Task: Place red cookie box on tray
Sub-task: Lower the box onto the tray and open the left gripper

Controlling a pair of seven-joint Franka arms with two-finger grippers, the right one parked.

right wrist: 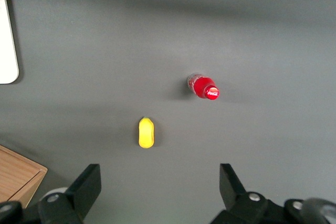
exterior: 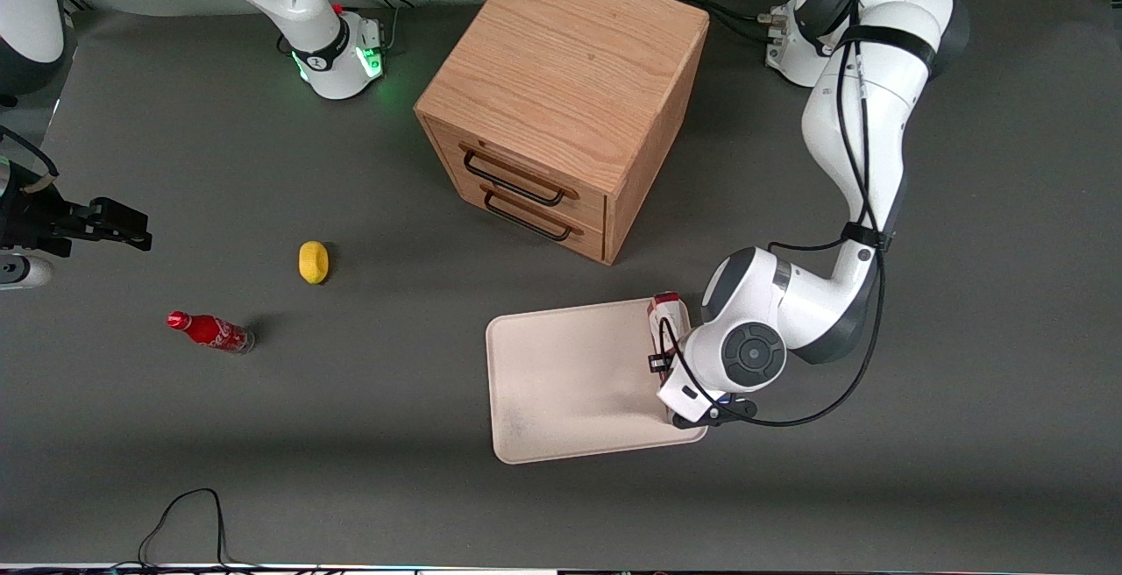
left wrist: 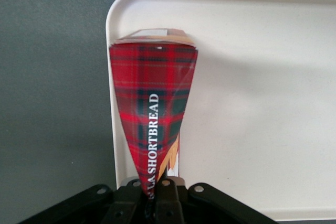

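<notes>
The tool (left wrist: pixel 157 195) clamps one red cookie box (left wrist: pixel 153 119), lettered "SHORTBREAD", over one tray (left wrist: pixel 262 103); one Coca-Cola bottle (exterior: pixel 210 330) lies on the tabletop (exterior: pixel 351 435).

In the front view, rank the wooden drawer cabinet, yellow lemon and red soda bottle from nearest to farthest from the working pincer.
The left pincer, holding the red cookie box, is over the cream tray.
1. Wooden two-drawer cabinet, farther from the camera.
2. Yellow lemon, toward the parked arm.
3. Red soda bottle, farthest that way.

I count one red cookie box (left wrist: pixel 152 114), one tray (exterior: pixel 561 382), one wooden drawer cabinet (exterior: pixel 561 102) with two drawers, one red soda bottle (exterior: pixel 210 331), one yellow object (exterior: pixel 313 261), and one working gripper (left wrist: pixel 157 203).
</notes>
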